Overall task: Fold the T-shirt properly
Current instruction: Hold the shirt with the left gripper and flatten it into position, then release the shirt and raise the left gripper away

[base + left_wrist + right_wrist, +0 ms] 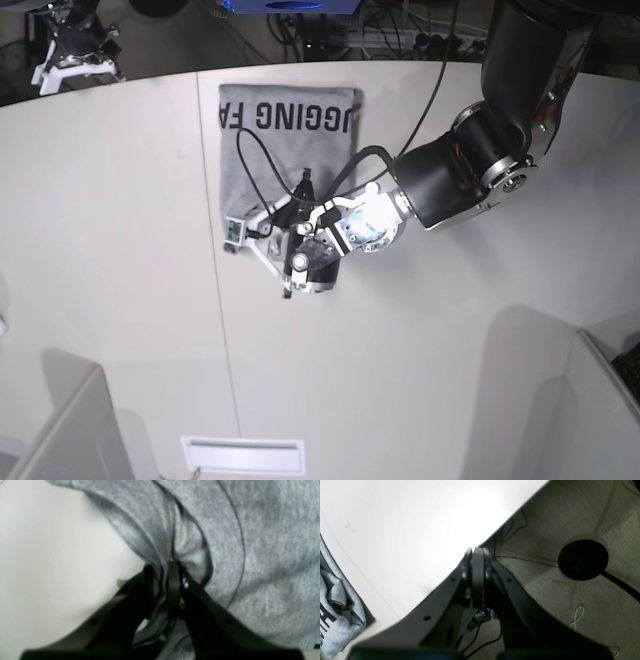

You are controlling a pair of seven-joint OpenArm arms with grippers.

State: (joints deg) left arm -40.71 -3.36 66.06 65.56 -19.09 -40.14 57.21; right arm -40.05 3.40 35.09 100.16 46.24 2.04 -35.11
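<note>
One arm's reaching low across the table (120, 300), left gripper (163, 572) slightly open around a bunched fold of the T-shirt (285, 150).

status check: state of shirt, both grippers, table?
T-shirt: folded into a broad rectangle on the table, black lettering face up at the far end, near edge bunched.
left gripper: slightly open around a bunched fold of the T-shirt.
right gripper: shut, empty, out past the table edge over the floor.
table: white, bears the T-shirt.
</note>
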